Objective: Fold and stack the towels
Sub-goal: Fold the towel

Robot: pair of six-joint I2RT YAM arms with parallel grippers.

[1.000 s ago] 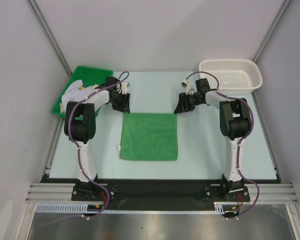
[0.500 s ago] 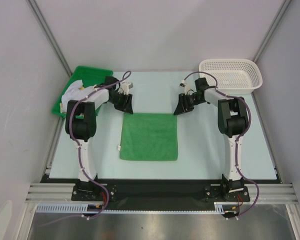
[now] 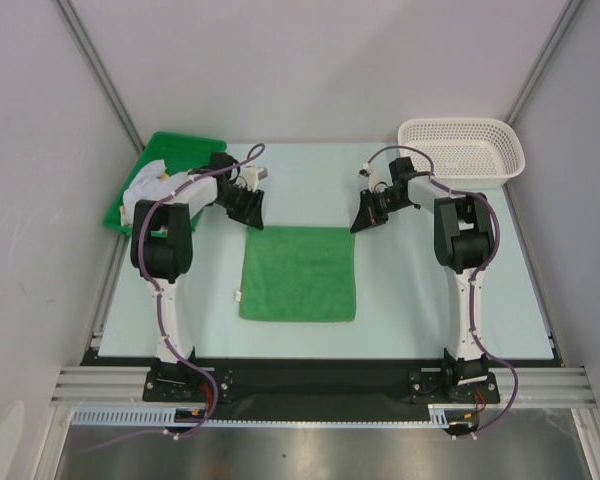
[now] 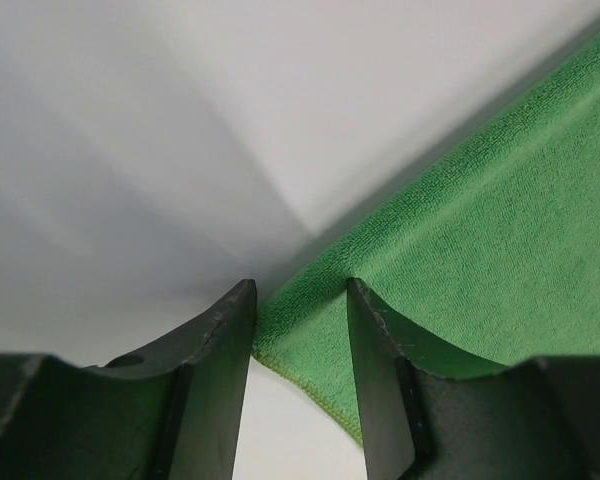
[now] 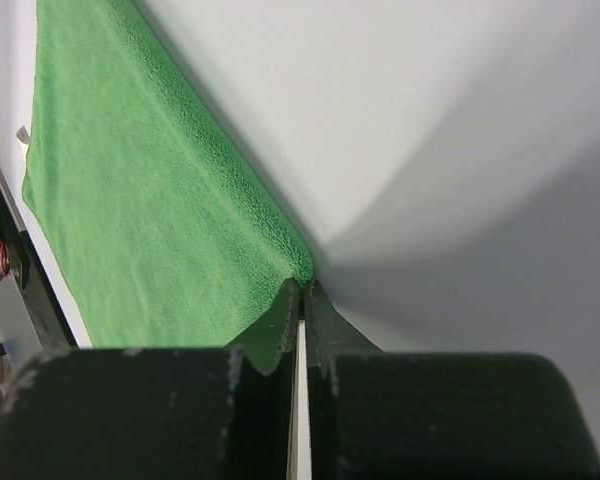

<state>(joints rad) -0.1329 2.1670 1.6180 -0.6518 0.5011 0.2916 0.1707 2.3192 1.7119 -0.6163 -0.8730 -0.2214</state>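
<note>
A green towel (image 3: pixel 298 272) lies flat in the middle of the table. My left gripper (image 3: pixel 250 212) stands open at its far left corner. In the left wrist view that corner (image 4: pixel 310 310) lies between the two fingers of the left gripper (image 4: pixel 300 300), untouched by the pads. My right gripper (image 3: pixel 363 218) is at the far right corner. In the right wrist view the right gripper (image 5: pixel 305 285) is shut, its tips pinching the corner of the green towel (image 5: pixel 150 200), whose edge rises slightly toward them. More towels (image 3: pixel 148 185), white and yellow, lie bunched in the tray.
A green plastic tray (image 3: pixel 185 147) sits at the back left, just behind the left arm. A white mesh basket (image 3: pixel 462 148) stands at the back right. Grey walls close in both sides.
My right gripper has shut on the towel's far right corner. The left gripper has edged slightly toward the far left corner and stays open. The towel has not moved.
</note>
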